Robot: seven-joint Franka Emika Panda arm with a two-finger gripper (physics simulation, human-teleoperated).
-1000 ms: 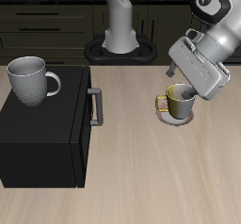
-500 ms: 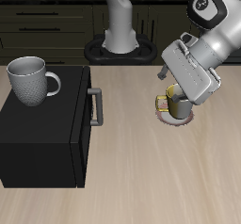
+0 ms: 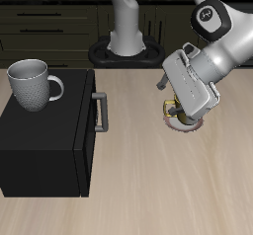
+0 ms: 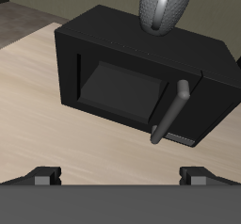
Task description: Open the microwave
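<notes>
End effector point(image 3: 166, 93) shifted toward microwave point(image 3: 46, 140) — door shut; mug point(image 3: 32, 83) atop

The microwave point(image 3: 44, 145) was matte black, its bar handle point(image 3: 100, 112) grey and its door window point(image 4: 120, 86) a dark charcoal. The mug point(image 3: 33, 84) on top of it was speckled grey. The table point(image 3: 148, 190) showed a pale beige wood grain. A yellow-olive cup point(image 3: 175, 109) sat on a pinkish saucer point(image 3: 181, 124). The arm point(image 3: 203, 56) was silvery white and grey.
</notes>
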